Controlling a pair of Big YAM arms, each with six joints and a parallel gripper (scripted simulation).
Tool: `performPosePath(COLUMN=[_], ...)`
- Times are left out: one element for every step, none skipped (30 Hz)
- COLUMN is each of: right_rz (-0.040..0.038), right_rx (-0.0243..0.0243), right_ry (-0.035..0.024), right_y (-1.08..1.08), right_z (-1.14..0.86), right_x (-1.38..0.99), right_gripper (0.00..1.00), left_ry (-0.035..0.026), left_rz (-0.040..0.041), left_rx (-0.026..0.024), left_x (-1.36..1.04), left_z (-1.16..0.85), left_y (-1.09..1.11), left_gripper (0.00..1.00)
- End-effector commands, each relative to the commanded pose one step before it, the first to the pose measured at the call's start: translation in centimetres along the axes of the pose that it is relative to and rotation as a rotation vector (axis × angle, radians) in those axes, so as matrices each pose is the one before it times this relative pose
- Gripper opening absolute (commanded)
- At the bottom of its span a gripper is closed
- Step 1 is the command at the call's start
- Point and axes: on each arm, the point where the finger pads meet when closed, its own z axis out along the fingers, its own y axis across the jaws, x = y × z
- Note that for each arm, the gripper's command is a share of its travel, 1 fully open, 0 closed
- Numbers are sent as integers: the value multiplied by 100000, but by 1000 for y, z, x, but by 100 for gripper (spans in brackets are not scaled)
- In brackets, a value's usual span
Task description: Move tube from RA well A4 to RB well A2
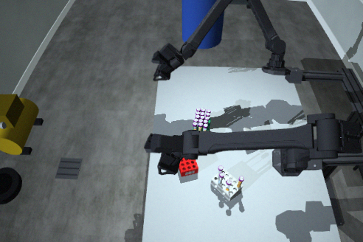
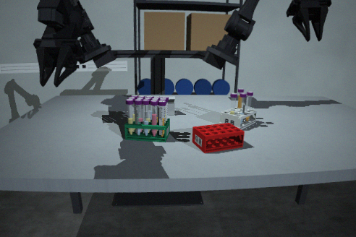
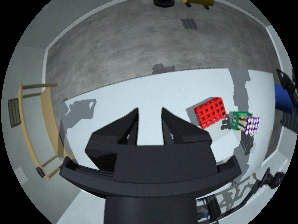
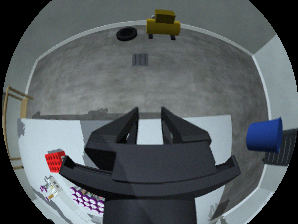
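The green rack RA [image 1: 209,125] [image 2: 168,132] [image 3: 234,123] is full of purple-capped tubes and stands level. Which tube is in A4 cannot be made out. The white rack RB [image 1: 215,188] [image 2: 234,122] holds several purple-capped tubes with empty wells among them. My left gripper [image 1: 167,172] [image 2: 312,39] [image 3: 150,111] is open and empty, high above the table beyond the red rack. My right gripper [image 1: 161,78] [image 2: 49,85] [image 4: 149,111] is open and empty, raised at the table's far corner, away from RA. The DONE button and its lamp cannot be made out.
A red rack [image 1: 189,172] [image 2: 220,143] [image 3: 210,113] [image 4: 53,162] without tubes stands between RA and RB, toward the far edge. The left arm passes over the table beside RA in the top view. A pale box [image 2: 171,108] stands behind RA.
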Motion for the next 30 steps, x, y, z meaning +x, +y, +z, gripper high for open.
performPosePath(right_rz=[1912,1633,-495,-2284,12,12,12,12,7,0,0,-611,-545,11,12,12,0,0,1804,-580,-2398,-181,11,11,11,12,2,0,-750,-612], right_rx=[-702,-944,-2367,-2156,608,12,-12,-12,-7,-58,-134,-2801,-2111,-14,519,103,0,0,-803,-1849,-1775,410,71,-14,-14,-14,-3,-184,-2396,-1591], right_ry=[-982,3529,1955,-1482,81,1,-2,-2,-1,-6,-14,2208,2029,3,41,7,0,0,3772,2089,-1224,-76,2,-1,-1,-1,0,0,2586,2132], right_y=[1566,-1505,494,2655,404,506,510,510,276,10,23,569,495,507,416,487,0,0,-1563,492,2533,569,490,504,504,504,92,32,565,489], right_z=[570,893,-58,-990,-43,-46,-46,-47,-25,0,0,-76,-61,-43,-43,-46,0,0,864,-53,-881,-104,-40,-41,-41,-41,-7,0,-73,-57], right_x=[-1320,569,25,-416,63,49,49,49,26,-2,-3,44,55,76,82,77,0,0,446,78,-161,75,94,94,94,94,16,-1,108,111], right_gripper=[30,30,30,30,30,30,30,30,30,30,30,30,30,30,30,30,30,30,30,30,30,30,30,30,30,30,30,30,30,30], left_ry=[-3131,0,0,0,0,0,0,0,0,0,0,0,0,0,0,0,0,0,0,0,0,0,0,0,0,0,0,0,0,0], left_rz=[-1310,0,0,0,0,0,0,0,0,0,0,0,0,0,0,0,0,0,0,0,0,0,0,0,0,0,0,0,0,0], left_rx=[-1099,0,0,0,0,0,0,0,0,0,0,0,0,0,0,0,0,0,0,0,0,0,0,0,0,0,0,0,0,0], left_x=[-1517,0,0,0,0,0,0,0,0,0,0,0,0,0,0,0,0,0,0,0,0,0,0,0,0,0,0,0,0,0], left_z=[-774,0,0,0,0,0,0,0,0,0,0,0,0,0,0,0,0,0,0,0,0,0,0,0,0,0,0,0,0,0], left_y=[823,0,0,0,0,0,0,0,0,0,0,0,0,0,0,0,0,0,0,0,0,0,0,0,0,0,0,0,0,0], left_gripper=[30,30,30,30,30,30,30,30,30,30,30,30,30,30,30,30,30,30,30,30,30,30,30,30,30,30,30,30,30,30])
